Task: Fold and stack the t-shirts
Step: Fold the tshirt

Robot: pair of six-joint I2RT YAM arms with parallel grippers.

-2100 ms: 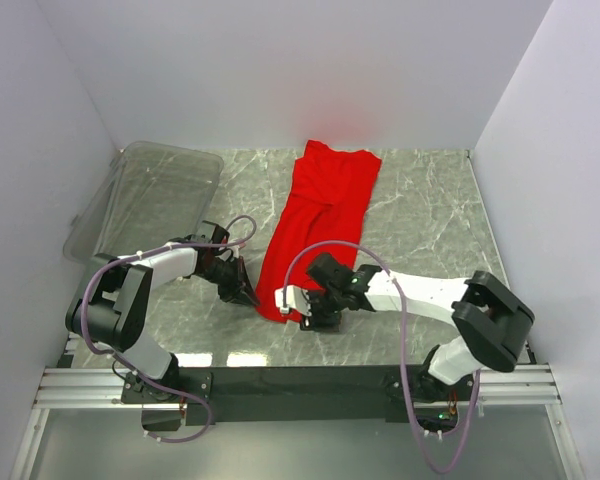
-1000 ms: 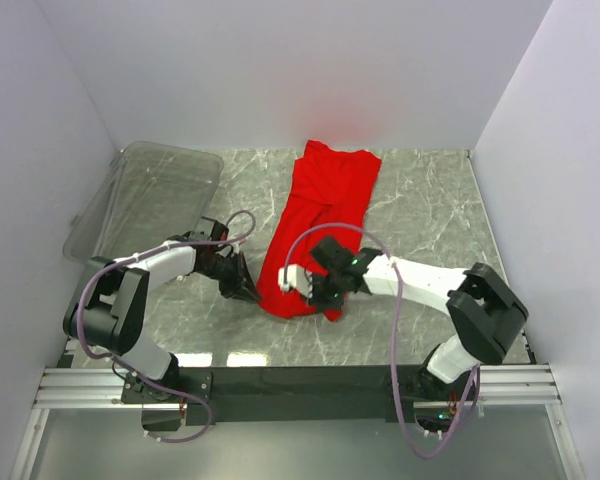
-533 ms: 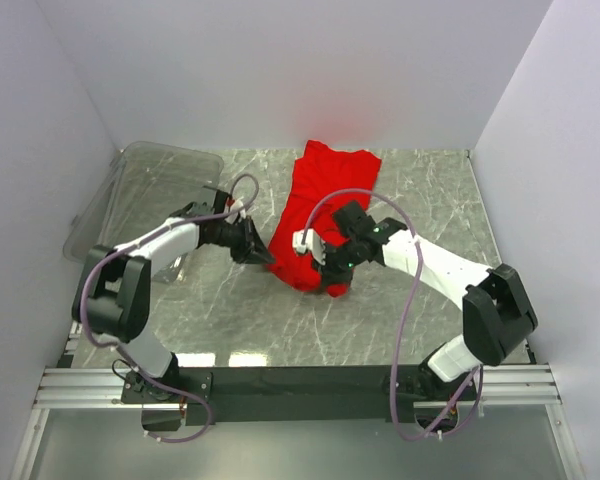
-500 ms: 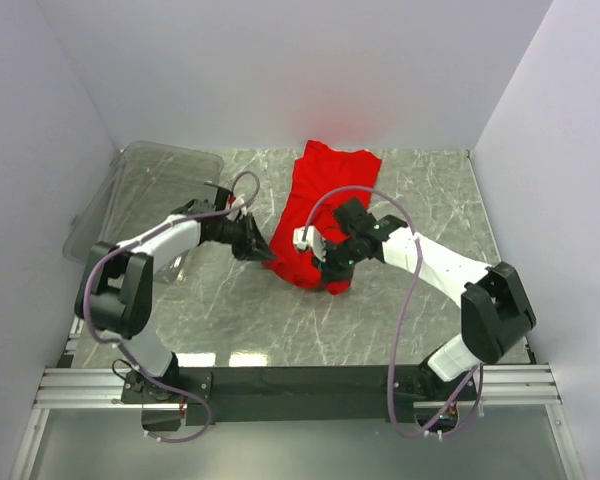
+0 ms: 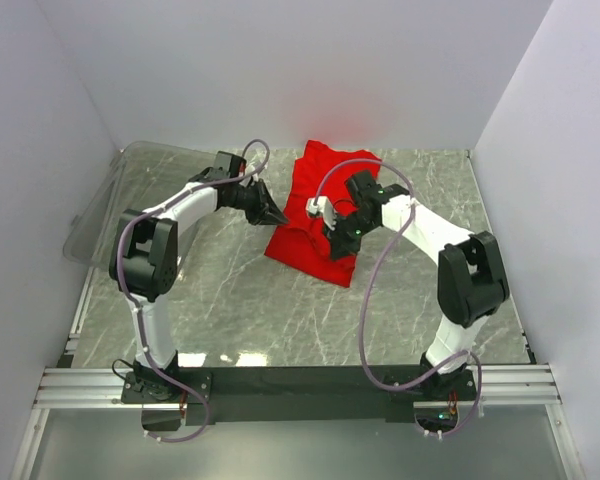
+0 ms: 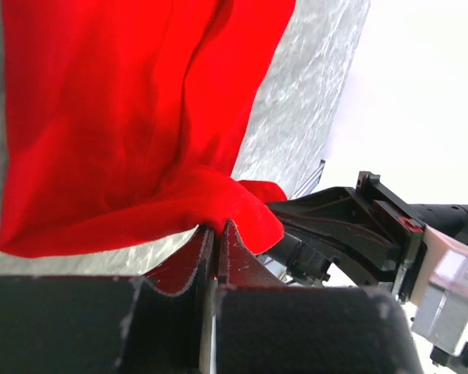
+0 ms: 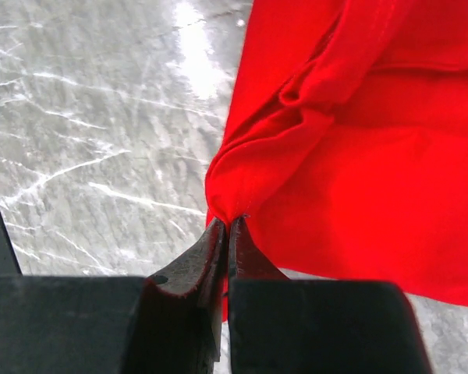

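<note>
**Fold in progress.** The plain red t-shirt (image 5: pixel 325 180) lies partly doubled over on the marble-patterned table (image 5: pixel 420 290). It sits to the right of the clear plastic bin (image 5: pixel 145 200) and does not touch it. The left gripper (image 5: pixel 278 218), between bin and shirt, has its jaws pressed together on a fold of the shirt's bin-side edge. The right gripper (image 5: pixel 337 238), farther from the bin and over the cloth, nips a bunched fold with its jaws almost meeting. A white block (image 5: pixel 315 207) sits beside the right gripper; any marking on it is too small to read.
</note>
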